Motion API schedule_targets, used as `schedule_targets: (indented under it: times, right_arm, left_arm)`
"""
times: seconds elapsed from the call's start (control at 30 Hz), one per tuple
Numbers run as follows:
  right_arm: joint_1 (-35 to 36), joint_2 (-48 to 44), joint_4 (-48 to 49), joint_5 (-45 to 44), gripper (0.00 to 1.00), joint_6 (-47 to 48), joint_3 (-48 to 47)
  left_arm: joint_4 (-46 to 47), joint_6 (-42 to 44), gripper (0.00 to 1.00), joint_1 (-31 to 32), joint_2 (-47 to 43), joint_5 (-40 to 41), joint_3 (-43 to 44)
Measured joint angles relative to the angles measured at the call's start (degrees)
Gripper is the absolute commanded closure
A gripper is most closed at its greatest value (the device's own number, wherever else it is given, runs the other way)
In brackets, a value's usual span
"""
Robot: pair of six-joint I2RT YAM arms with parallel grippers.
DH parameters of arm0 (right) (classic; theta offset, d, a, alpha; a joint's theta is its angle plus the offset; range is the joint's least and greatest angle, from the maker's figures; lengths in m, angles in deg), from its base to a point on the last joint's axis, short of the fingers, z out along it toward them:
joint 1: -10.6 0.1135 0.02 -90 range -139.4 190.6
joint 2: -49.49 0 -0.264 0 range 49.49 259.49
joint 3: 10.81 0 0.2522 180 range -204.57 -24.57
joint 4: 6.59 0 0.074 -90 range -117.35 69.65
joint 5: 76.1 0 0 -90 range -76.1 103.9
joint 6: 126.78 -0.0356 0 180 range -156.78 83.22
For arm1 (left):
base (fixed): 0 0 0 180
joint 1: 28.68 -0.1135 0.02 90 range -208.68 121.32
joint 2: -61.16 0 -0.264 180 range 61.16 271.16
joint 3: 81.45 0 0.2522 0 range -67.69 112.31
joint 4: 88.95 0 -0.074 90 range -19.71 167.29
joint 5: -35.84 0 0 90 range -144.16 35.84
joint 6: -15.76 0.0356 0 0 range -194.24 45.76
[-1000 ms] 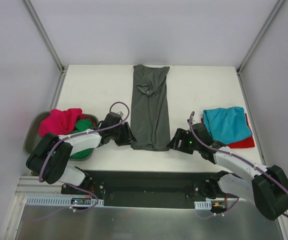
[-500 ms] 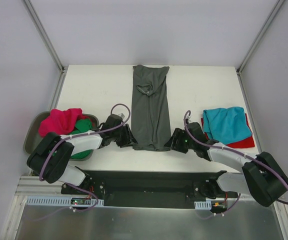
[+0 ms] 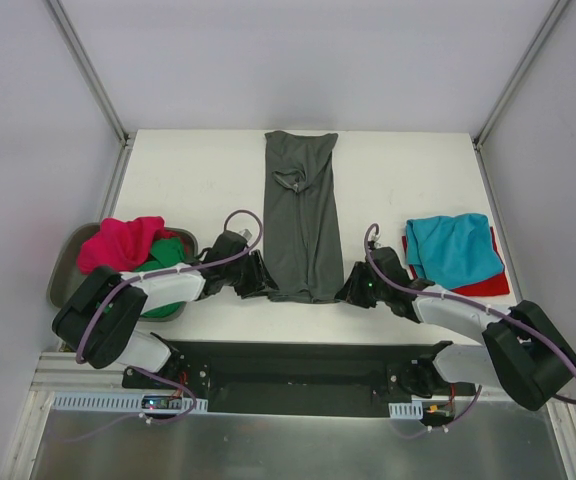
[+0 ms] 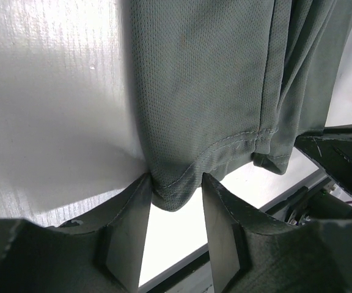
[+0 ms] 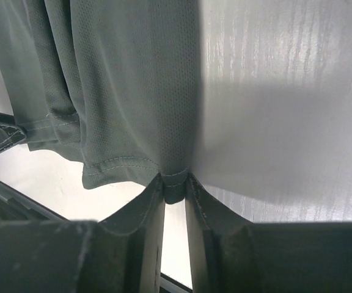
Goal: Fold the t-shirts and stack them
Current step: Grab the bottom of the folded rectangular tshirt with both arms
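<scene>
The dark grey t-shirt (image 3: 303, 215) lies in the middle of the table as a long narrow strip running front to back. My left gripper (image 3: 263, 283) is at its near left corner. In the left wrist view the hem (image 4: 173, 195) bunches between the two fingertips of the left gripper (image 4: 176, 183), which are partly open. My right gripper (image 3: 348, 288) holds the near right corner. The right wrist view shows the right gripper (image 5: 176, 183) shut tightly on the hem (image 5: 175, 189). A folded teal t-shirt (image 3: 453, 248) rests on a red t-shirt (image 3: 488, 285) at the right.
A dull grey-green tray (image 3: 60, 280) at the table's left edge holds a crumpled magenta pink t-shirt (image 3: 118, 242) and a green t-shirt (image 3: 168, 250). The black base rail (image 3: 298, 365) runs along the near edge just to the near side of both grippers.
My right gripper slid in to the shirt's near right corner and closed from wide open onto the hem. The left gripper stayed at the near left corner, nudging slightly inward.
</scene>
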Motion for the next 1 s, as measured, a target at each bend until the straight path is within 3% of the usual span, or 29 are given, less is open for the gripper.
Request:
schedule_targets:
  times: [0.27,0.33,0.37,0.4,0.67,1.0]
  right_arm:
    - [0.7,0.0,-0.3,-1.0,0.81,0.0,0.0]
    - [0.7,0.0,-0.3,-1.1,0.83,0.0,0.0]
    - [0.7,0.0,-0.3,-1.1,0.87,0.0,0.0]
    - [0.8,0.0,-0.3,-1.1,0.97,0.0,0.0]
    - [4.2,-5.3,-0.7,-0.1,0.99,-0.6,2.2]
    - [19.3,-26.5,-10.6,-3.1,0.99,-8.9,7.1]
  left_arm:
    - [-0.3,-0.1,0.65,0.7,-0.3,0.0,-0.3]
    - [-0.7,-0.1,0.77,1.1,-0.4,0.0,-0.3]
    - [-1.0,-0.1,0.88,1.4,-0.4,0.0,-0.3]
    - [-1.3,-0.1,1.00,1.5,-0.4,0.0,-0.3]
    - [-5.7,-0.5,1.00,4.7,-3.3,0.2,-1.5]
    - [-17.8,-5.2,1.00,11.8,-22.9,0.3,-9.0]
